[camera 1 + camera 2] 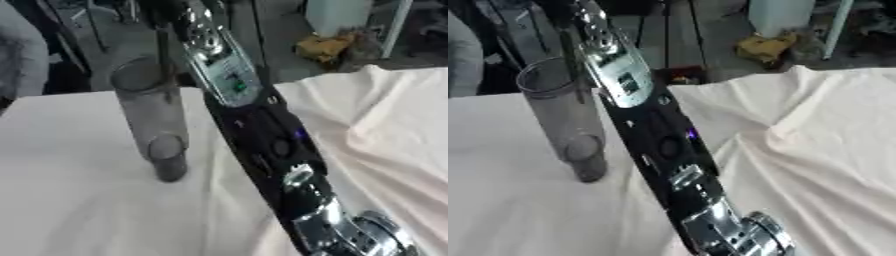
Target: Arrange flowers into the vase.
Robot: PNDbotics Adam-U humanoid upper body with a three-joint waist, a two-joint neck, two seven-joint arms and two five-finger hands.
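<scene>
A tall grey see-through vase [156,116] stands upright on the white cloth, left of centre. A thin dark stem [163,55] runs from the top edge down into the vase mouth; no bloom shows. My right arm [262,135], black with silver joints, crosses diagonally from the lower right to the top centre, passing just right of the vase. Its hand shows partly at the top edge. My left arm and hand do not show in either view.
The white cloth [815,150] covers the table and lies rumpled in folds on the right. Beyond the far edge is a dark floor with a yellow object [765,47] and a pale box [779,15].
</scene>
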